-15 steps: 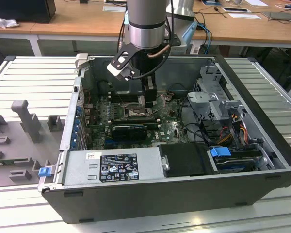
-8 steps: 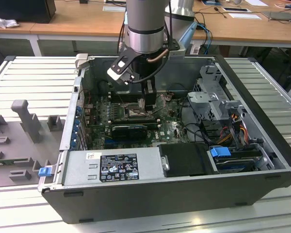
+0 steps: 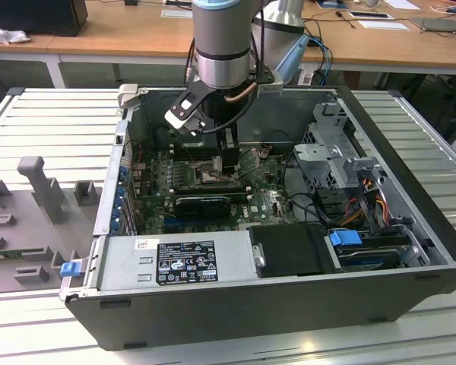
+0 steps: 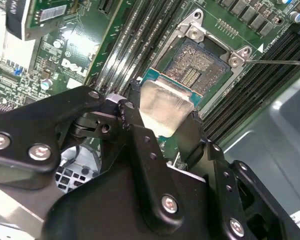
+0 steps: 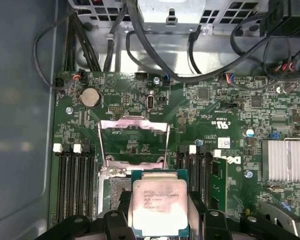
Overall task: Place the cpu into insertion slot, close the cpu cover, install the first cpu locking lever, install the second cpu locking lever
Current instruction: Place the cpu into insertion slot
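— What's the gripper (image 4: 164, 120) got?
— Its fingers (image 4: 137, 127) pinch the cpu (image 4: 166, 102) by two opposite edges, pale face up.
— And the slot (image 4: 199, 64)?
— Under the chip and reaching out past its far edge, bare. Not seated yet, I'd judge.
— The cover (image 5: 134, 142)?
— Flipped open beyond the slot.

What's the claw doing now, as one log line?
claw shut on cpu | cpu above insertion slot | cpu cover open
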Controlling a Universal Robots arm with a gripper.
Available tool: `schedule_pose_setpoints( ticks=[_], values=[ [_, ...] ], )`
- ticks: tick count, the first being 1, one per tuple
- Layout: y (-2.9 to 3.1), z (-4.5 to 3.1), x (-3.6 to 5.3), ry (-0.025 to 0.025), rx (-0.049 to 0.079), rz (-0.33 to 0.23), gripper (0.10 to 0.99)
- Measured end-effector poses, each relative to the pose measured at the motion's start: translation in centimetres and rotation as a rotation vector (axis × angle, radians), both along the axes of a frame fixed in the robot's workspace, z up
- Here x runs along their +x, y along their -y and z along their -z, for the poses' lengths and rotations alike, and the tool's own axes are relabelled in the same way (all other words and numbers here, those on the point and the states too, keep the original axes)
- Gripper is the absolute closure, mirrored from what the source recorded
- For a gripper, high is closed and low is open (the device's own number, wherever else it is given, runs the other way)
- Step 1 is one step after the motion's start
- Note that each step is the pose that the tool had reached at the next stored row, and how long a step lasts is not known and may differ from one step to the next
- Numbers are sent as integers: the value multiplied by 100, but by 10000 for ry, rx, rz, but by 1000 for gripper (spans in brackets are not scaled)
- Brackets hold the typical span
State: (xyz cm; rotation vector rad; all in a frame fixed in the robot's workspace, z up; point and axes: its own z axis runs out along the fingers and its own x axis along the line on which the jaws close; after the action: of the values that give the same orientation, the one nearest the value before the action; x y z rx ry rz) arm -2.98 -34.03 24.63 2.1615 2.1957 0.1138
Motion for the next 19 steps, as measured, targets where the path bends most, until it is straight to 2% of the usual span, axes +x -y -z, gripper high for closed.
schedule_pose_setpoints(
  ticks=[4,8,12,15,19],
  values=[
    [-15,33,-12,1,6,-1,561],
    [-58,75,-41,0,12,-2,561],
    [-111,118,-116,1,14,-8,561],
    [-125,153,-147,0,12,-6,561],
    [-175,254,-169,0,11,-8,561]
  ],
)
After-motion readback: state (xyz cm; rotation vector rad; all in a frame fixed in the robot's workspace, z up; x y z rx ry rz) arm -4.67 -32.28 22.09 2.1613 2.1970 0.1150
